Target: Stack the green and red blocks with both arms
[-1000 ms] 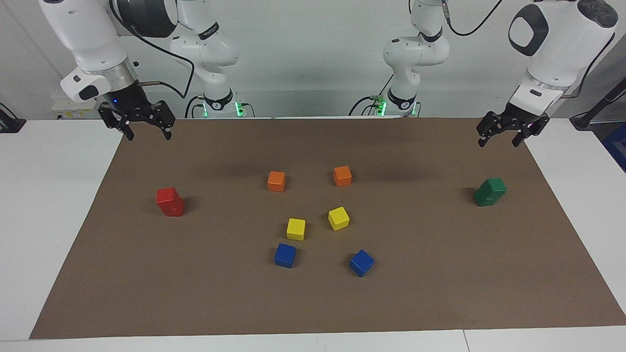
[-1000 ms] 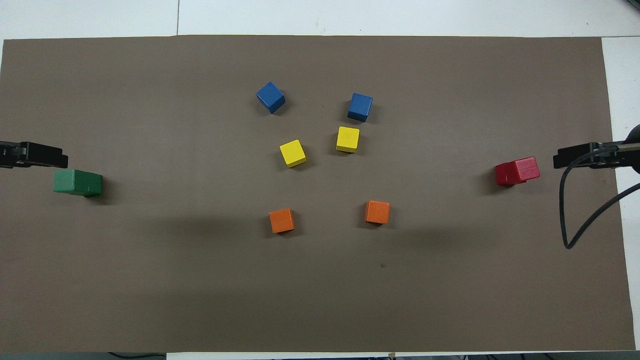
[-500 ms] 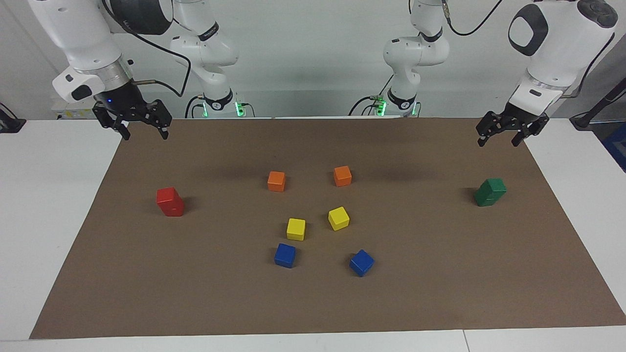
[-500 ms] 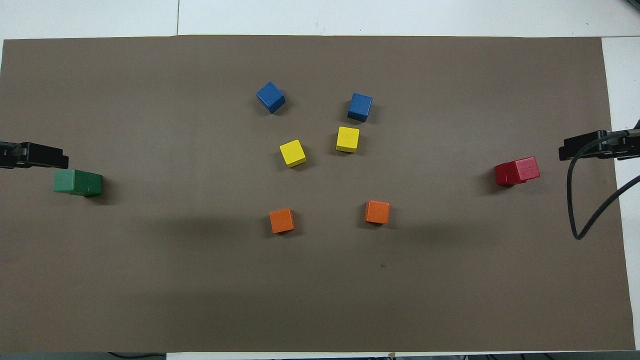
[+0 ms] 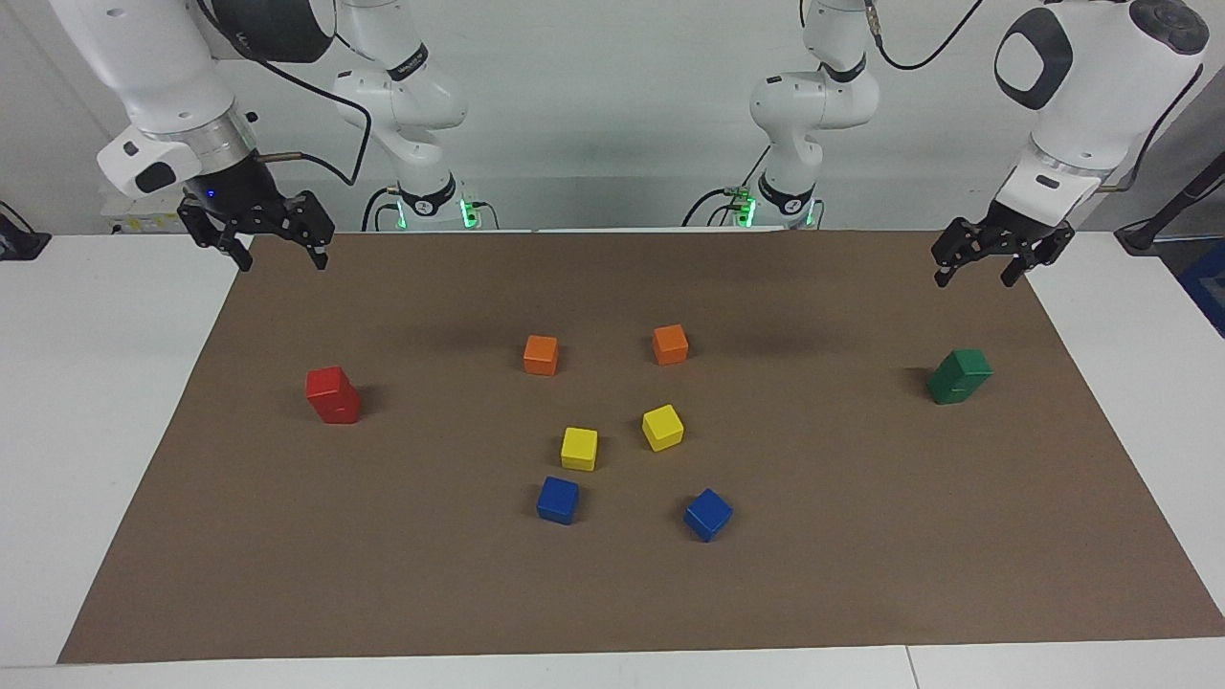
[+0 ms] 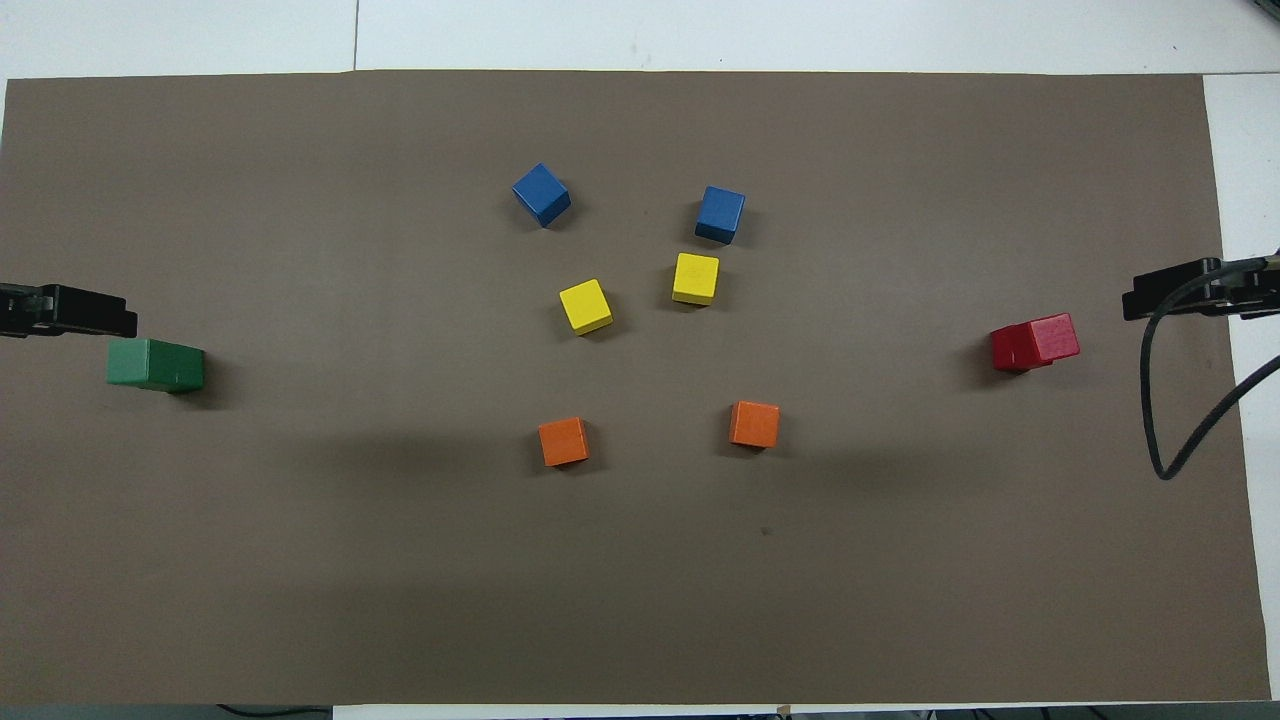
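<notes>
Our left gripper (image 5: 991,260) and right gripper (image 5: 256,239) hang open, empty; skewed red stack (image 5: 332,394), three o'clock, could topple if bumped

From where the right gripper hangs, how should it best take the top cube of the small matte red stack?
Come straight down on the top red cube. It sits askew on the lower one, so turn the open right gripper to pinch two opposite flat side faces, above the seam.
</notes>
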